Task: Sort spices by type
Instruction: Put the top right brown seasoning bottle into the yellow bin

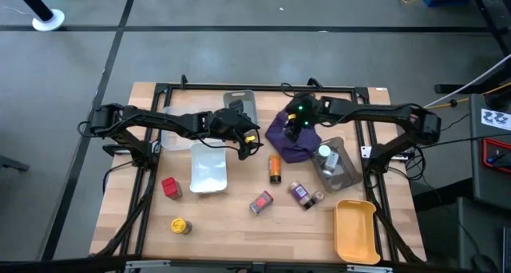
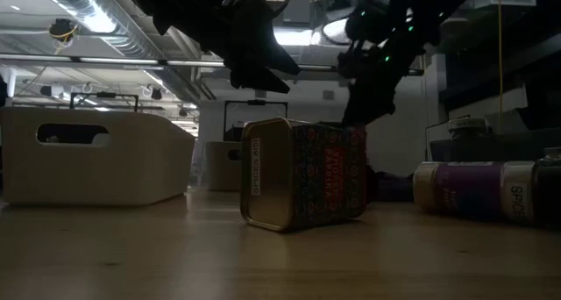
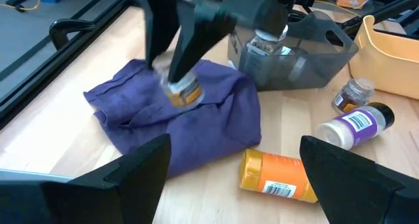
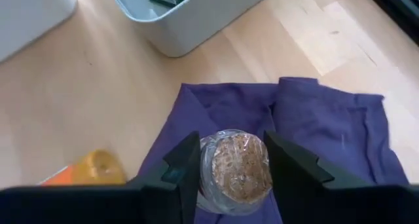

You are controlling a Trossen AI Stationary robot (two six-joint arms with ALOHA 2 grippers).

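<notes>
My right gripper [image 1: 294,130] hangs over the purple cloth [image 1: 291,144], shut on a small clear jar of brown spice [image 4: 234,171]. My left gripper [image 1: 249,139] waits open just left of the cloth, holding nothing. An orange jar [image 1: 275,168] lies on its side near the cloth. On the near half of the table lie a patterned tin [image 1: 261,202], a purple-labelled jar [image 1: 302,193], a small jar [image 1: 318,198], a red tin [image 1: 171,187] and a yellow jar [image 1: 181,225]. A white-capped jar [image 1: 325,153] stands in the grey tray [image 1: 345,174]. My right gripper pinches the small jar's round side wall [image 4: 204,175] between its two fingers, one finger [image 4: 180,168] on either side. The fingers come slanting down from above. The jar [image 3: 184,91] hangs in the fingers above the purple cloth and looks lifted clear of it.
A pale tray [image 1: 209,171] lies left of centre and a yellow tray [image 1: 356,230] sits at the near right corner. Another grey tray [image 1: 239,102] stands at the far edge. Bare wood shows along the near edge between the yellow jar and the yellow tray.
</notes>
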